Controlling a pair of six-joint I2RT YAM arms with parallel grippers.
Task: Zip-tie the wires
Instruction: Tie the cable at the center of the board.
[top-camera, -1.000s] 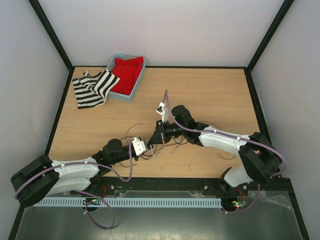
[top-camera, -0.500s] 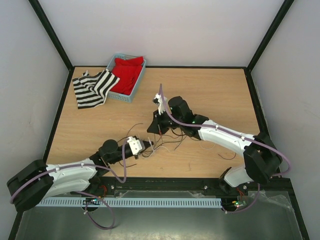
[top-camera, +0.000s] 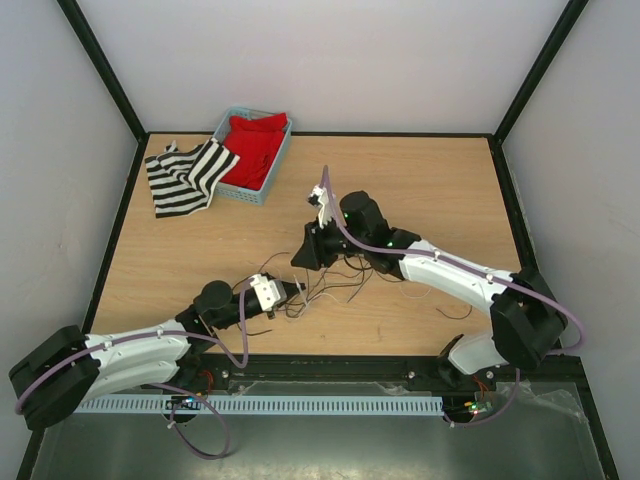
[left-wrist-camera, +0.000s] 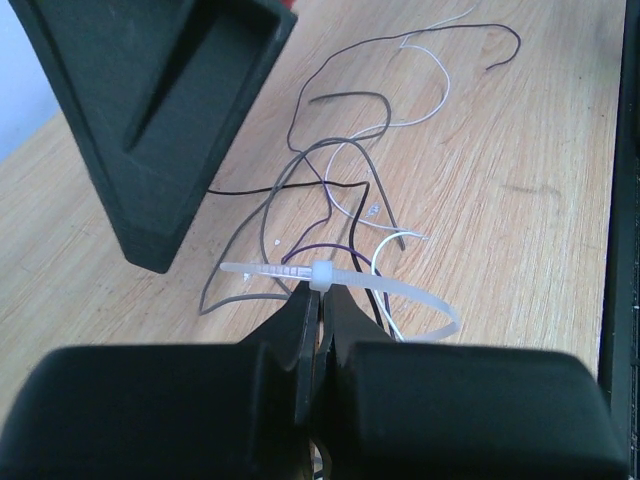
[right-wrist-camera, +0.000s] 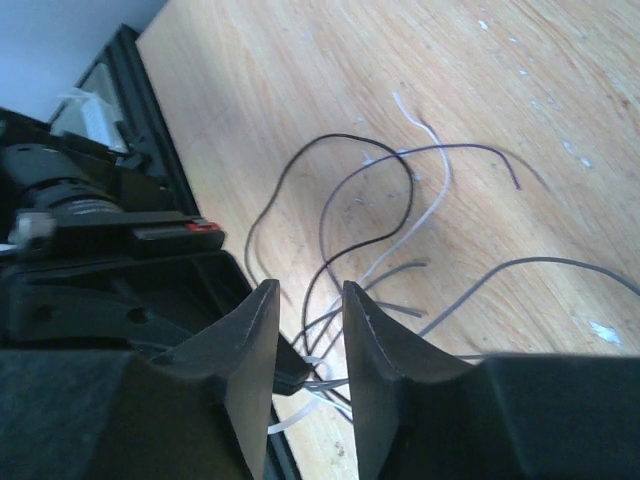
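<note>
Several thin wires (left-wrist-camera: 330, 184), mostly black and dark grey with a few whitish ones, sit on the wooden table (top-camera: 430, 180) at centre, towards the near side, between your two grippers. They're gathered at the left fingertips. From there they fan out in loose curls, so the long axis runs left-right in the top view, with the free ends pointing right and a little away from the bases.

Translucent white zip tie (left-wrist-camera: 320, 275) lies crosswise to the left fingers. In the left wrist view its ribbed tail points left and its loop bulges right.

Left gripper (left-wrist-camera: 318, 300) is pinched tight, with the tie's head right at the tip seam.

Right gripper (right-wrist-camera: 308, 295) hangs just above the bundle. Its fingers are a narrow gap apart and hold nothing; strands show through the gap.

Your room: the black frame rail is close on the near side. Bare wood is open to the right and far side. Far left, well apart, are a light-blue basket (top-camera: 232, 185) of red cloth (top-camera: 255, 145) and a striped cloth (top-camera: 185, 175).
</note>
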